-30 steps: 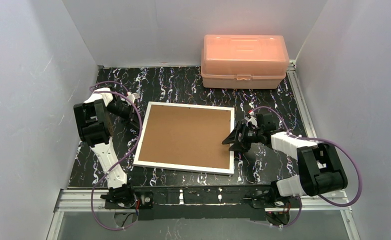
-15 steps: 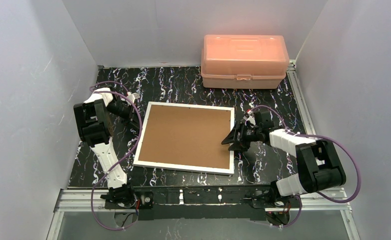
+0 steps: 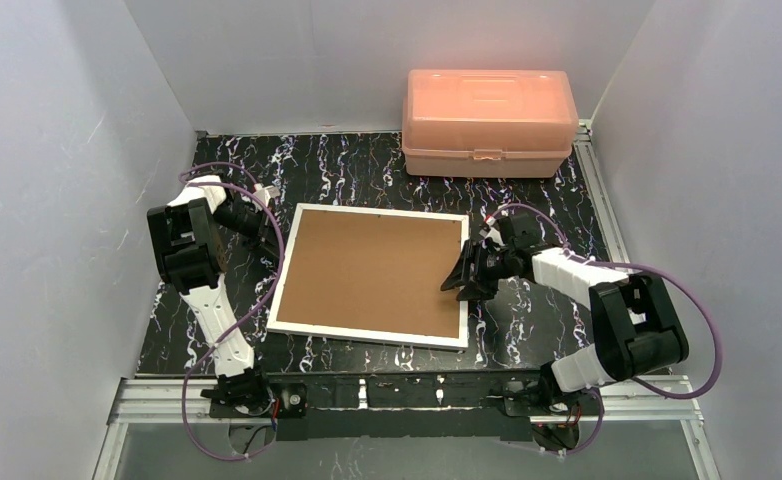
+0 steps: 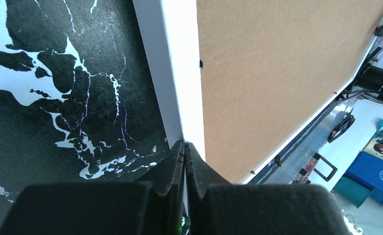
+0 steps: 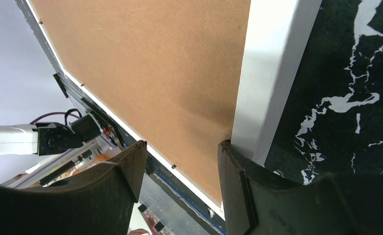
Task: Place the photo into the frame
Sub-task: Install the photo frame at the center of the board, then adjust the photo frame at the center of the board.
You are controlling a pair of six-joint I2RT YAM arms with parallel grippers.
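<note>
Brown-backed frame (image 3: 372,275) lies flat; we see right gripper (image 5: 182,145) spread at its edge, left gripper (image 4: 185,145) pressed together, maybe touching.

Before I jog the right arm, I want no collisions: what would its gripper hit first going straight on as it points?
Likely the frame: the open right gripper points at its right edge, though depth is unclear.
</note>
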